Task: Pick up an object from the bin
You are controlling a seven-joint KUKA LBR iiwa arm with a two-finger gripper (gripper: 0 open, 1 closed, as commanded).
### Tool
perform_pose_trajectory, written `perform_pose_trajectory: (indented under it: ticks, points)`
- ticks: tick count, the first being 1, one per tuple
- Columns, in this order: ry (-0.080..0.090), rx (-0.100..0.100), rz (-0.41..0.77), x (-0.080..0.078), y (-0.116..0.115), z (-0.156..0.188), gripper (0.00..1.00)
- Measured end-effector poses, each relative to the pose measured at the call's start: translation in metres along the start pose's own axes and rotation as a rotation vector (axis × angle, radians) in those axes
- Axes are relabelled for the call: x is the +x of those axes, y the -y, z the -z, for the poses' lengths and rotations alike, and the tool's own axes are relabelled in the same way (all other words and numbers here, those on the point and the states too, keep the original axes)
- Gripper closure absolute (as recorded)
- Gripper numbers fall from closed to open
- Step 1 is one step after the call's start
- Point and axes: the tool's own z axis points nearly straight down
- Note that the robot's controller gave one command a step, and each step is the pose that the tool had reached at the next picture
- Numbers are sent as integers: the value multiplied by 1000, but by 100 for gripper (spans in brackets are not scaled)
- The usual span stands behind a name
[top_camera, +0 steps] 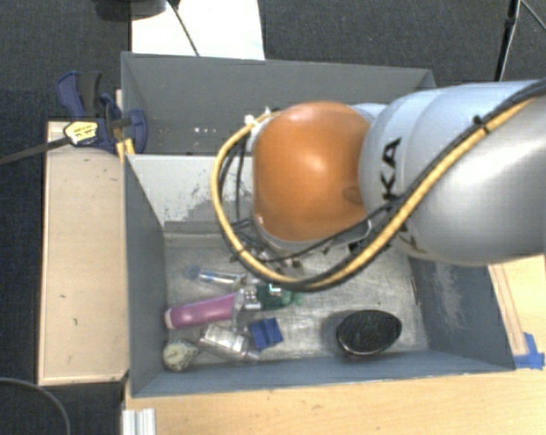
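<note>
My gripper (250, 299) reaches down under the arm's wrist into the left middle of the bin. Its tip is right at the right end of a magenta cylinder (200, 313) that lies flat, pointing left. A small dark green piece (278, 293) sits just to the gripper's right. A blue block (266, 332) lies just below the gripper, beside a clear plastic item (222, 341). A thin blue and clear stick (209, 279) lies above the cylinder. Whether the gripper touches the cylinder is hidden.
A black round disc (368, 331) lies on the bin floor at the front right. A pale, mottled ball (178, 356) rests in the front left corner. The arm and its orange cover hide the bin's middle and right rear.
</note>
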Motion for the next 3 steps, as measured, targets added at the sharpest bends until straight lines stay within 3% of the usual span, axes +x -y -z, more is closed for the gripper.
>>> perform_pose_trajectory:
  ticks: [1,2,3]
  points:
    - [6,-1,209,-7,-7,-156,0]
    - [9,-2,61,-17,-2,-124,0]
    - [10,-3,-271,-48,10,-121,0]
